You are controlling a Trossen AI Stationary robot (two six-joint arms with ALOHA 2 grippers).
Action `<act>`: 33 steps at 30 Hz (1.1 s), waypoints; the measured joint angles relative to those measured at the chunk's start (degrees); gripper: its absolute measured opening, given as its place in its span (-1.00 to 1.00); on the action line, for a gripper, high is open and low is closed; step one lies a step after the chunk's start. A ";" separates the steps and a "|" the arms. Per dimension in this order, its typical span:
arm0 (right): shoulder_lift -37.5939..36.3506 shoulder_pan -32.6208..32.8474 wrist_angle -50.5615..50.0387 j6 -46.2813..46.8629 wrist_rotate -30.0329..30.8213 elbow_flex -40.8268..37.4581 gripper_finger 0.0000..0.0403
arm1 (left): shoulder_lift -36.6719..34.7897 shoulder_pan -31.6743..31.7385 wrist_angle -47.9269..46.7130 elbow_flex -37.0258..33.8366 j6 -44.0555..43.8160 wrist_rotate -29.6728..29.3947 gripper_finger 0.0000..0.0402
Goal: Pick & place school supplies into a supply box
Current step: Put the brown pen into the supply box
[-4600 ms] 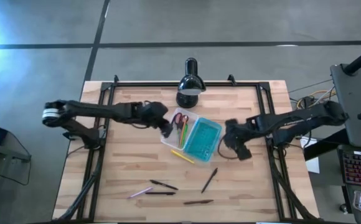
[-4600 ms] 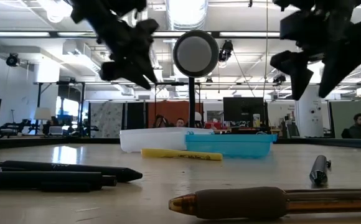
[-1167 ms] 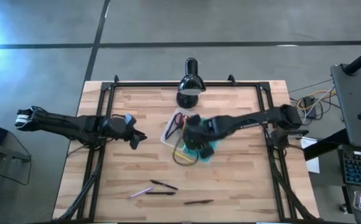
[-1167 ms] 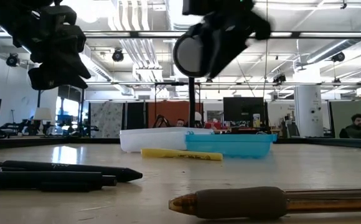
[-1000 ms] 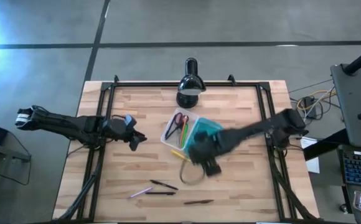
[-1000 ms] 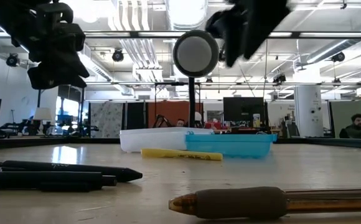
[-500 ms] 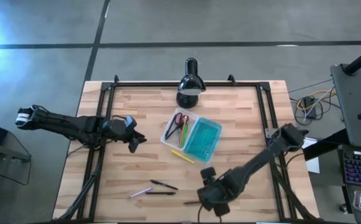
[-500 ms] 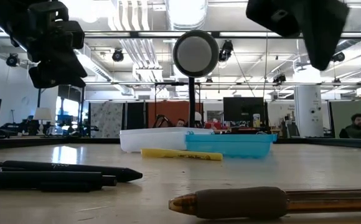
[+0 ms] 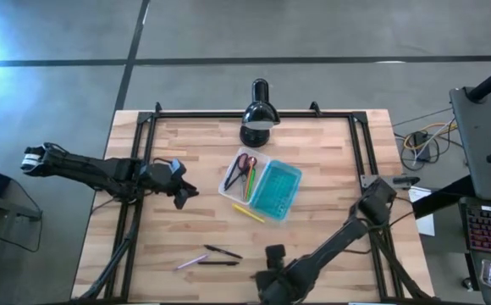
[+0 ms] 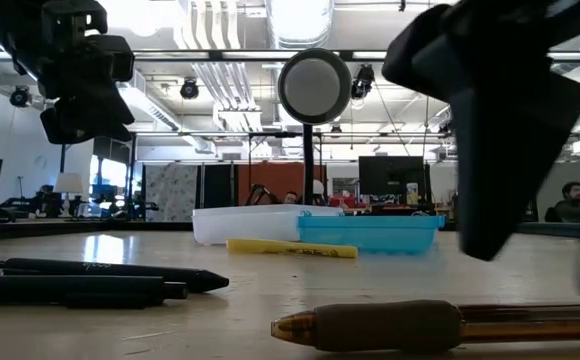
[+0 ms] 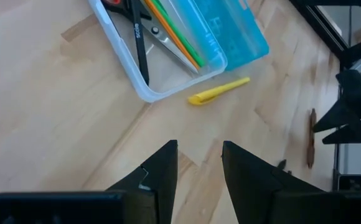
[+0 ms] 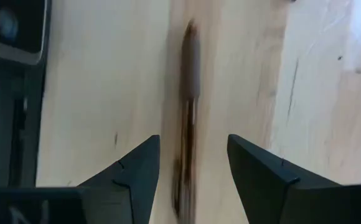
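The supply box (image 9: 262, 188) lies open mid-table: a clear tray (image 11: 144, 93) holding red-handled scissors, green and orange pens and a dark pen, with the turquoise lid (image 9: 278, 188) beside it. A yellow pen (image 9: 248, 212) lies on the wood against its near side. My right gripper (image 12: 193, 177) is open at the near edge, one finger on each side of the orange-brown pen (image 12: 188, 106), which lies flat and appears untouched. Two dark pens (image 9: 218, 257) and a pink pencil (image 9: 190, 262) lie left of it. My left gripper (image 9: 184, 191) hovers open left of the box.
A black desk lamp (image 9: 258, 114) stands at the far edge behind the box. Black metal rails (image 9: 135, 195) run along the table's left and right sides. Bare wood lies between the box and the pens near the front edge. People sit in the room beyond.
My right gripper has swept from above the box toward the table's near edge and come down low over the orange-brown pen. The left arm has drawn back from the box toward the table's left side, and the pens and box have stayed where they were.
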 joint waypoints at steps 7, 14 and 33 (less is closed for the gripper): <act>2.82 0.11 -0.01 8.65 0.26 3.03 -0.11 | 0.04 0.01 -0.17 0.00 -0.02 1.03 -0.45; 2.92 -0.32 0.30 10.92 -0.29 0.72 -0.26 | 0.21 -0.25 -0.88 0.00 0.47 1.49 -0.45; 2.59 -4.48 2.00 1.77 -9.49 -2.76 -0.76 | 0.21 -0.39 -3.14 0.00 2.91 1.41 -0.45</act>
